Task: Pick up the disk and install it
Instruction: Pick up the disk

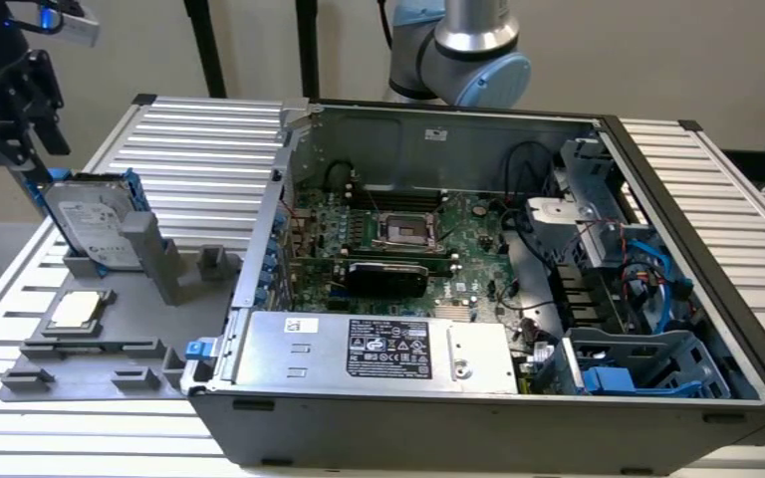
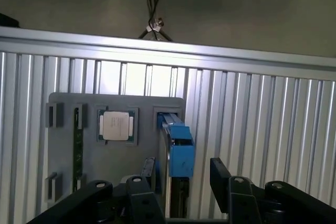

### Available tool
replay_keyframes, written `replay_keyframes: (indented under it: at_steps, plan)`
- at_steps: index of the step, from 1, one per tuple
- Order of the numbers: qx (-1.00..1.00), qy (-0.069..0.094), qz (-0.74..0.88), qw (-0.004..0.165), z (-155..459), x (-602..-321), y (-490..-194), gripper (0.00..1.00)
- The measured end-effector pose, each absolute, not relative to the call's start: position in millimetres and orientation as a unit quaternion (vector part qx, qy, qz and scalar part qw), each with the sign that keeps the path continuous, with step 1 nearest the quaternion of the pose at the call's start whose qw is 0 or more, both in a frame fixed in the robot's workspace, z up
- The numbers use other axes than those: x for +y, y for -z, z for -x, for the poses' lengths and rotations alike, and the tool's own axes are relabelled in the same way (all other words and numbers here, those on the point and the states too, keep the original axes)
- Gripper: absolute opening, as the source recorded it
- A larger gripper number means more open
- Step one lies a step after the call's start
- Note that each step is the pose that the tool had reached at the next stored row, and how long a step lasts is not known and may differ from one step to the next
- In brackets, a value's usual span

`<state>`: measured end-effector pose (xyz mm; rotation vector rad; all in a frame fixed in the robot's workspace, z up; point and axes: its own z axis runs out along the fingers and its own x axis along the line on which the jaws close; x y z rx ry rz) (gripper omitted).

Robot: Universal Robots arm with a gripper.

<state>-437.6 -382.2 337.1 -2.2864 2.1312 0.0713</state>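
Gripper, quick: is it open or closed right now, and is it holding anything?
Gripper: open, holding nothing. It hovers just above the disk, which stands on edge in the grey holder.

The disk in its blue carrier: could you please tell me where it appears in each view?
Exterior view: the disk stands on edge in the grey tray, at the exterior view's left, outside the computer case.
Wrist view: the disk is seen edge-on, blue carrier toward the camera.
Shared landmark: the processor chip on the same tray, beside the disk.
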Motion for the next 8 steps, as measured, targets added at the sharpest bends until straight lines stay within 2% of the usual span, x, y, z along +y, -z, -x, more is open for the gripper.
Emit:
replay_keyframes:
  at_steps: [8]
  plan:
    - [0.682,-0.023,0.731,0.008,437.6,-382.2,-322.6,0.54]
